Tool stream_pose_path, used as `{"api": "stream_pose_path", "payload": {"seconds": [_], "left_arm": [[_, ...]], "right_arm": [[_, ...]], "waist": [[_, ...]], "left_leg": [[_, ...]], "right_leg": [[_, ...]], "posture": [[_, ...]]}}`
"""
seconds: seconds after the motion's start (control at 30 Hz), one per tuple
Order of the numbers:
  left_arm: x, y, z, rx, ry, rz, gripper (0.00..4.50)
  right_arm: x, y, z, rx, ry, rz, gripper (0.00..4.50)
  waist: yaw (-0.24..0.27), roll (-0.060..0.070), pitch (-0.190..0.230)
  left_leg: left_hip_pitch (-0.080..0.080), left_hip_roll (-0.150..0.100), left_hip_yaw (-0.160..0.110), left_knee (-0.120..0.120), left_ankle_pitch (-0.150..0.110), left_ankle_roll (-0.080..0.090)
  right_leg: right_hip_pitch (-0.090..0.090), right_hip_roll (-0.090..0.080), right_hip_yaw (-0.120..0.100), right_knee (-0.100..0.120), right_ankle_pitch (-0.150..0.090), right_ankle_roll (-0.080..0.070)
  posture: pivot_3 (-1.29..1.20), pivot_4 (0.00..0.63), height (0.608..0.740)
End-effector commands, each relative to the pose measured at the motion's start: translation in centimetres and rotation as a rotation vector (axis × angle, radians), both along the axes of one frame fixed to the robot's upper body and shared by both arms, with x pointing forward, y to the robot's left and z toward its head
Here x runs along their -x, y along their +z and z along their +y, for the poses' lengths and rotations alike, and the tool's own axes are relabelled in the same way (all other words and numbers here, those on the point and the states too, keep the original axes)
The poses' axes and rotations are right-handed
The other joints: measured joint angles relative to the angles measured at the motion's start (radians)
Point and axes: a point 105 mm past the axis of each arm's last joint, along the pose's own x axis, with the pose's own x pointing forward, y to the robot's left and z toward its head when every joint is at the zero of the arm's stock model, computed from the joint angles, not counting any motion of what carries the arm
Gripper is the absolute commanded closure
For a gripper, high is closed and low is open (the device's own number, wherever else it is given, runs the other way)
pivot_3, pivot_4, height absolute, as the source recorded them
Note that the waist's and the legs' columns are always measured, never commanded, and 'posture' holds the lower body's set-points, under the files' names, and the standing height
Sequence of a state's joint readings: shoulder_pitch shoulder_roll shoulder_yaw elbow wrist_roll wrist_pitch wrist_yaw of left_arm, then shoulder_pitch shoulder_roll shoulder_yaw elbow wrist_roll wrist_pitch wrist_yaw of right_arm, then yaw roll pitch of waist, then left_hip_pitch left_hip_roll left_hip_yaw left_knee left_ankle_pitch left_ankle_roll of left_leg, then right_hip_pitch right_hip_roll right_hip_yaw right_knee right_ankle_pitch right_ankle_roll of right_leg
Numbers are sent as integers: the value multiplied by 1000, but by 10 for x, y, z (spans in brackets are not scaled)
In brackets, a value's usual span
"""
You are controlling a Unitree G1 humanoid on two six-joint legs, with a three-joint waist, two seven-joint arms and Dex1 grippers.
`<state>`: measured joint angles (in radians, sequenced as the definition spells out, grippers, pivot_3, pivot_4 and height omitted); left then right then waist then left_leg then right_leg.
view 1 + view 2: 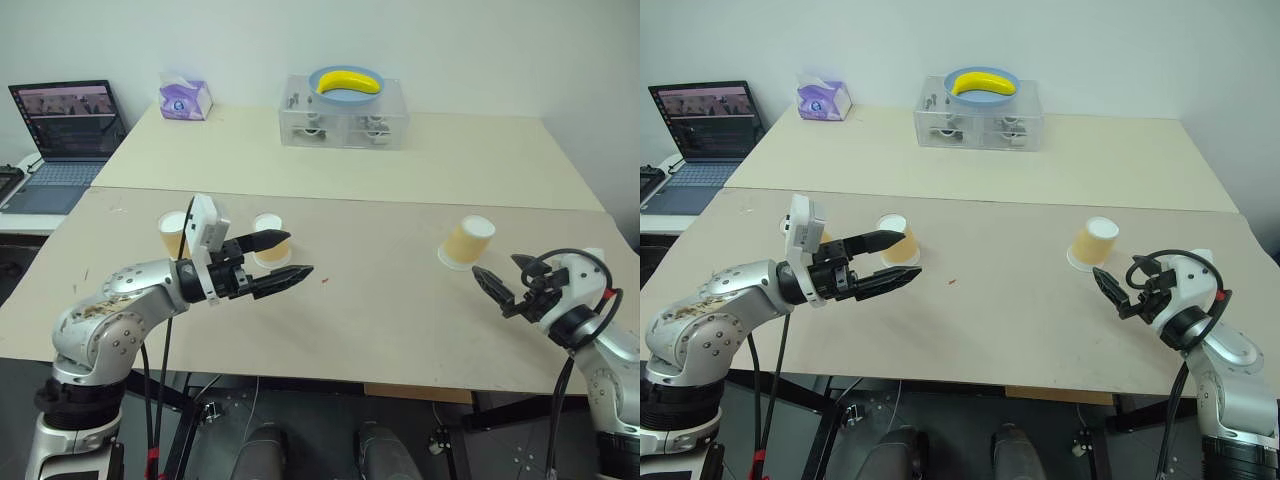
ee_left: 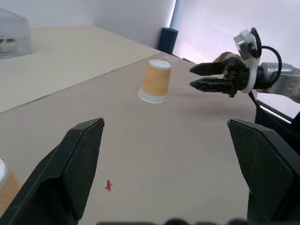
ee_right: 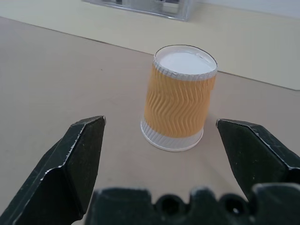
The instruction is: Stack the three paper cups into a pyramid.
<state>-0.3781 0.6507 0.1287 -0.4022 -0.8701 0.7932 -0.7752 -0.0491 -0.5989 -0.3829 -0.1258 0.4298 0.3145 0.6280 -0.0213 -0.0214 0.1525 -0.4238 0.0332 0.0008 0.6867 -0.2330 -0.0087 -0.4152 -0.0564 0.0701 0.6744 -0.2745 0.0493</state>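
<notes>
two pale tables [image 1: 400,300] butted together, white wall behind, laptop [image 1: 68,125] far left. going left to right: cup one [image 1: 172,234] sits behind the left arm's wrist camera, partly hidden. left gripper [image 1: 282,258] hovers with fingers spread wide, empty, with cup two [image 1: 270,240] just behind its fingertips. cup three [image 1: 468,243] stands well apart to the right, upside down, wide mouth on the table, narrow base up, long axis vertical. right gripper [image 1: 502,280] is near it, fingers apart, empty, aimed at it. nothing stacked yet. risks, as i judge it: light cups, so an off-centre close could tip or shove one; squeezing too hard crushes the wall; left fingertips could clip cup two.
</notes>
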Motion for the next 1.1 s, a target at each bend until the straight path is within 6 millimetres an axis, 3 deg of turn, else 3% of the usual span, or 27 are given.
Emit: {"api": "stream_pose_path", "payload": {"seconds": [0.03, 0.23, 0.4, 0.73, 0.93, 1.1], "left_arm": [[4, 15, 4, 32, 12, -38, 0], [13, 5, 5, 8, 5, 0, 0], [21, 0, -1, -44, -47, -5, 0], [19, 0, -6, -59, -76, -18, 0], [18, 0, -7, -59, -81, -21, 0], [19, 3, -7, -47, -75, -24, 0]], "right_arm": [[4, 8, 17, 3, 72, -32, 47], [0, 9, 17, 3, 76, -29, 47], [-10, 18, 2, 52, 15, -61, 47], [-28, 39, -12, 91, -5, -118, 47], [-40, 41, -7, 94, 15, -128, 47], [-48, 43, -14, 101, 6, -133, 47]], "waist": [[0, 0, 0], [4, 0, 0], [5, 0, 0], [4, -1, 0], [4, -1, 0], [4, -1, 0]], "left_leg": [[0, 0, 0, 0, 0, 0], [0, 0, 0, 0, 0, 0], [0, 0, 0, 0, 0, 0], [0, 0, 0, 0, 0, 0], [0, 0, 0, 0, 0, 0], [0, -1, 0, 0, 0, 0]], "right_leg": [[0, 0, 0, 0, 0, 0], [0, 0, 0, 0, 0, 0], [0, -1, 0, 0, 0, 0], [0, 0, 0, 0, 0, 0], [0, 0, 0, 0, 0, 0], [0, -1, 0, 0, 0, 0]], "posture": [[0, 150, 694], [0, 150, 694], [0, 150, 694], [0, 150, 694], [0, 150, 694], [0, 150, 694]]}}
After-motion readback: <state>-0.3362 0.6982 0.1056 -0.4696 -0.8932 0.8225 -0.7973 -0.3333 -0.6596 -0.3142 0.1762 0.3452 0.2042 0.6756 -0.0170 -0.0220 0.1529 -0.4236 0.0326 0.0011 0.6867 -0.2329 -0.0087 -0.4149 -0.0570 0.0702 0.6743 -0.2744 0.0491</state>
